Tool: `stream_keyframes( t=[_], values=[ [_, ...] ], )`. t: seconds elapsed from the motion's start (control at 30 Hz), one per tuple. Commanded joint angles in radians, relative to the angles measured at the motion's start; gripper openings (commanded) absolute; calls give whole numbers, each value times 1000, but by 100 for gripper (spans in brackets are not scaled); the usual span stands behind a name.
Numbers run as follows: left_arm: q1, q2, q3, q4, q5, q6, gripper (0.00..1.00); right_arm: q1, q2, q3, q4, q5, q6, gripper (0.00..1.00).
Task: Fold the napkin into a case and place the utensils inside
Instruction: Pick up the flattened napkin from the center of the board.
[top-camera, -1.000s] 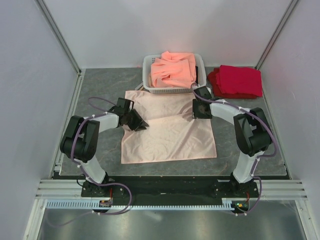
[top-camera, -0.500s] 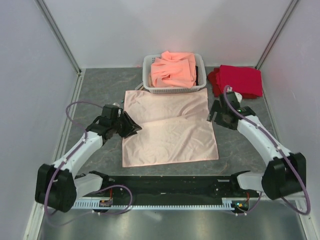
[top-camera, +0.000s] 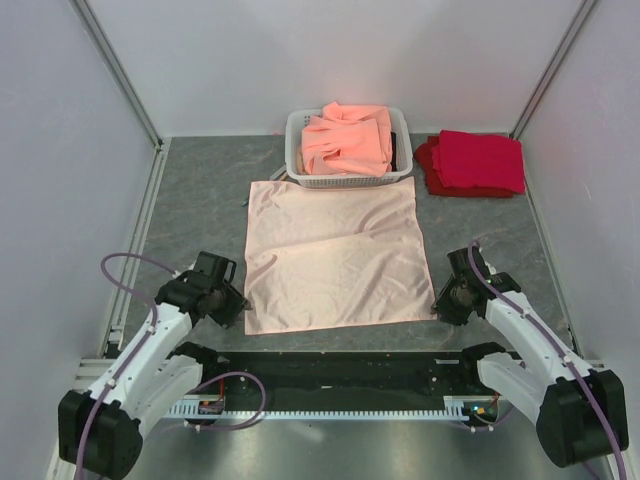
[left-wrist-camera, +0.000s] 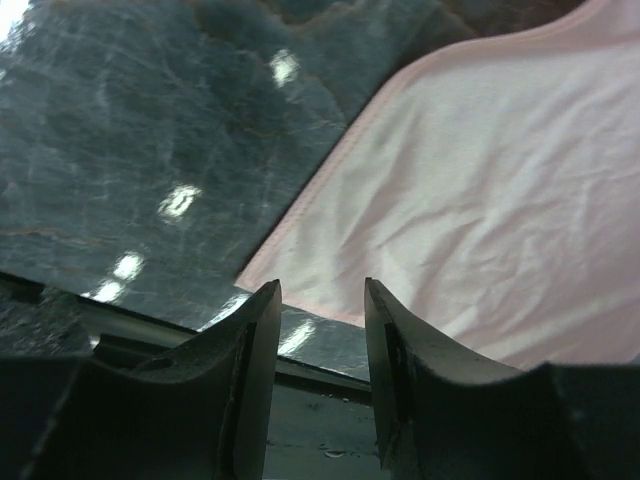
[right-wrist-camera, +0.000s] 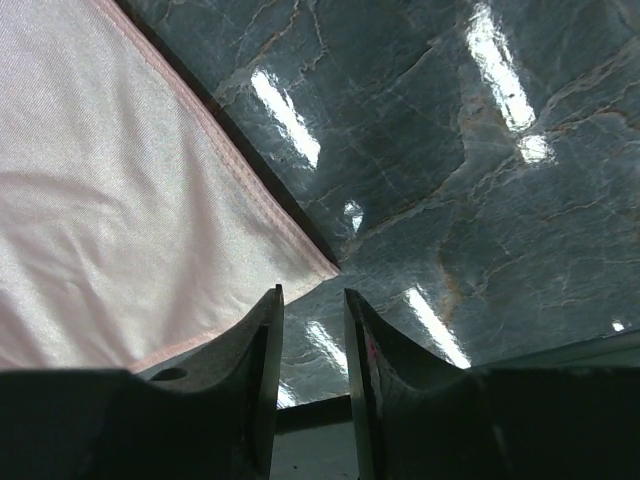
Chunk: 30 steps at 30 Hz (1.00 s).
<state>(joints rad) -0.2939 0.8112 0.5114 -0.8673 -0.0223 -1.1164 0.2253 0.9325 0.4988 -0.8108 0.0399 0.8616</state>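
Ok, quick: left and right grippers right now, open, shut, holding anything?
Left gripper: open, empty, by the near-left corner of the thin pale-pink square cloth napkin.
Right gripper: open, empty, by its near-right corner.

Napkin (top-camera: 335, 255) spread flat; left hand (top-camera: 234, 309), right hand (top-camera: 444, 300) beside its near corners.

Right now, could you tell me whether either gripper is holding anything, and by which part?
Nothing is held. The left gripper and right gripper each sit with jaws apart, just short of a near corner of the napkin.
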Motion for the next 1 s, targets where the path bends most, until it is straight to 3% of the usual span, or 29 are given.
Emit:
stream_keyframes(
  t=[0.0,0.37,0.53,0.7,0.97],
  values=[
    [1,54,42,-73,-36,-71,46,2,43,-2,50,-9,50,38],
    [1,86,62,-107,-28,-134,47,2,131,-51,127,12,68,38],
    [1,157,78,-122,-30,-138,48,2,140,-49,148,40,70,26],
    [1,193,84,-121,-30,-137,51,3,150,-29,168,17,56,1],
    [-34,382,176,-167,-48,-85,50,0,126,15,185,34,80,0]
  ],
)
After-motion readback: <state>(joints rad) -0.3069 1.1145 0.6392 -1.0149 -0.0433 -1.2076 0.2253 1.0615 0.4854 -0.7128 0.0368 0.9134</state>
